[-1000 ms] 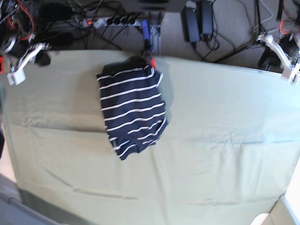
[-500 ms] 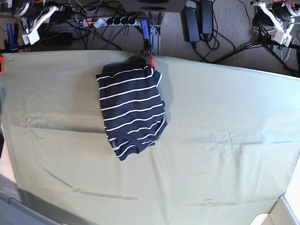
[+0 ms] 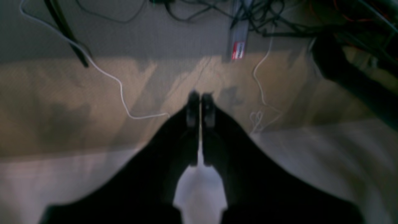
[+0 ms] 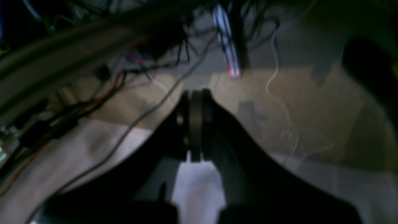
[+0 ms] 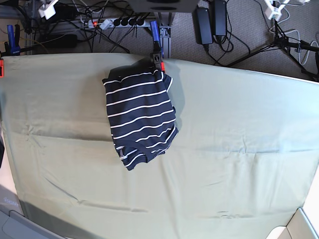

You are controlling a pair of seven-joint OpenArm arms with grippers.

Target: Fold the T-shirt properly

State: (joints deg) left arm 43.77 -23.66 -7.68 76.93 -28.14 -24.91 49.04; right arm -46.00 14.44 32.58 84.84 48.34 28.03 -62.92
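Both wrist views look past the grippers to a blurred floor with cables, no cloth in sight. The left gripper [image 3: 200, 109] has its jaws pressed together on nothing; the right gripper [image 4: 196, 105] likewise, closed and empty. Only the base view shows the T-shirt [image 5: 139, 119]: folded into a compact navy rectangle with thin white stripes, lying on the pale green tablecloth [image 5: 239, 149] toward its far edge, just below a blue clamp [image 5: 155, 37].

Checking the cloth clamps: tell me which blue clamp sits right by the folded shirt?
The blue clamp at the tablecloth's far-edge middle, just above the striped T-shirt. The other blue clamp stands at the far left corner.
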